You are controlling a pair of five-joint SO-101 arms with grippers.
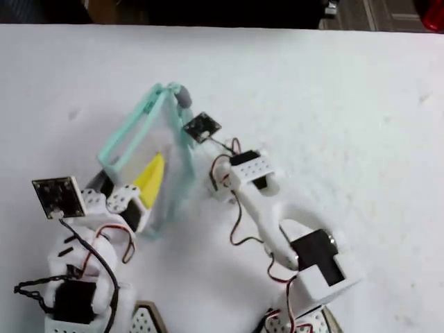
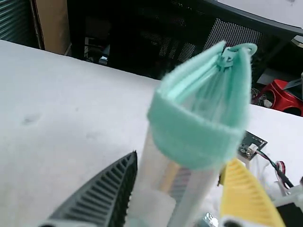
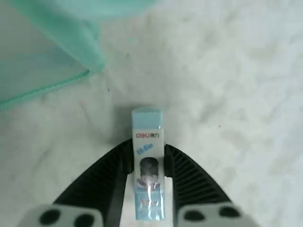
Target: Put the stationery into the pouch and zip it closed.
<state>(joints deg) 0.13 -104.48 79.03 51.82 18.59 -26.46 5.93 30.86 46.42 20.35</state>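
Low on the left of the high view, my left gripper (image 2: 182, 165) is clamped on the pouch (image 1: 149, 139), with a dark ribbed jaw on one wall and a yellow jaw on the other. It props the pouch up on edge just left of the frame's centre. The pouch is soft clear plastic, slack and slightly glossy, bound with a fuzzy mint fabric trim. A small mint zip pull (image 2: 231, 53) sits at its far end. The long mint-edged side looks parted, though from this angle I can't tell how wide the mouth gapes. Moving right, my right gripper (image 3: 147, 151) is over the table just right of the pouch, near the middle of the high view, and it is closed on an eraser (image 3: 149, 163). This is a small rigid block in a smooth printed sleeve, pinched across its narrow sides with one end sticking out past the jaws. Below it is the white, faintly mottled table (image 1: 333, 90), and the pouch's corner lies just beside it. I judge the step in hand is dropping the eraser in. To do it well, I'd keep the left grip steady so the limp walls don't fold, and line the block's long axis up with the opening. I'd lead with the free end and release only once it is past the trim, since that slick sleeve would skid off the plastic otherwise.
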